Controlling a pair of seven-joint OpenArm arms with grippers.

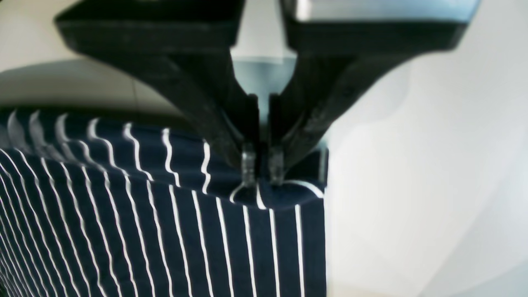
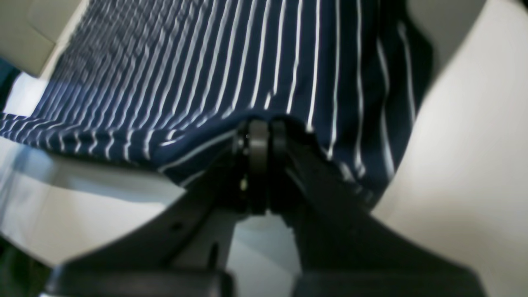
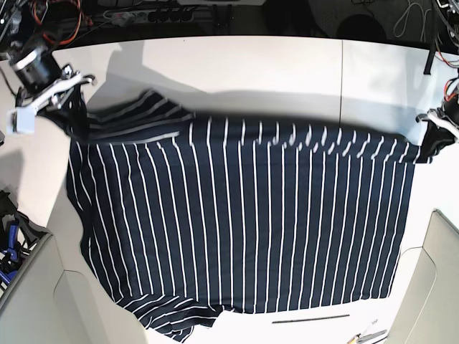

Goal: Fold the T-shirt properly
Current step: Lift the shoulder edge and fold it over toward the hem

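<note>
left end effector [image 1: 259, 171] pinching t-shirt [image 3: 237, 222] corner; right end effector [image 2: 260, 138] pinching opposite edge, cloth stretched between.

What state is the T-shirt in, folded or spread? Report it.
Mostly spread: the T-shirt is held stretched between the left claw and right claw, with no body fold visible.

No readable text, labels, brands or numbers, wrist views blurred
</note>
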